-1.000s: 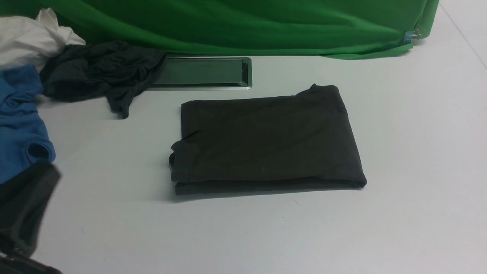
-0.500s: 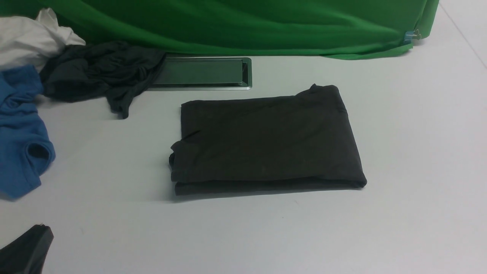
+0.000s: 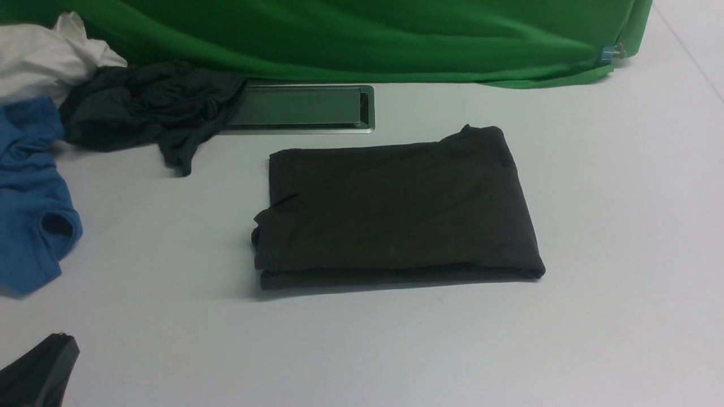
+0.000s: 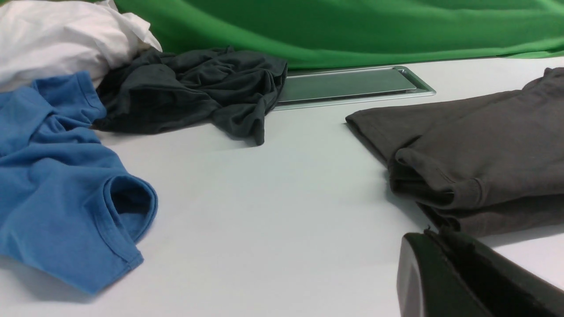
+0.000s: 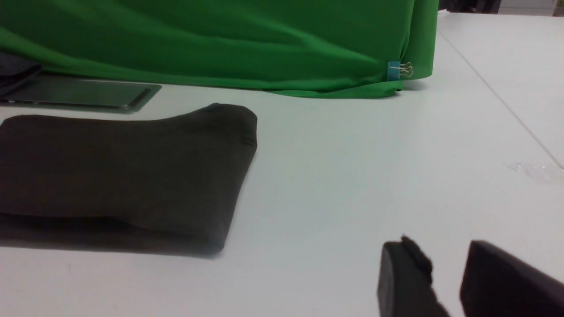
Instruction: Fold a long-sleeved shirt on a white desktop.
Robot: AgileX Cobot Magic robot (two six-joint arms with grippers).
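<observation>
The long-sleeved shirt lies folded into a black rectangle in the middle of the white desktop, with a cuffed edge tucked at its left end. My left gripper sits low at the near left corner, well clear of the shirt. It is shut with nothing in it, and its tip points toward the shirt's near left corner. My right gripper is outside the front view. It hovers to the right of the shirt, with a gap between its fingers and nothing between them.
A crumpled dark grey garment, a blue shirt and a white cloth are piled at the far left. The grey inset plate lies behind the folded shirt. A green backdrop, with a clip on it, lines the far edge.
My left gripper has drawn back from the left edge, next to the blue shirt, down into the near left corner and has stayed there since. The folded shirt has not moved.
</observation>
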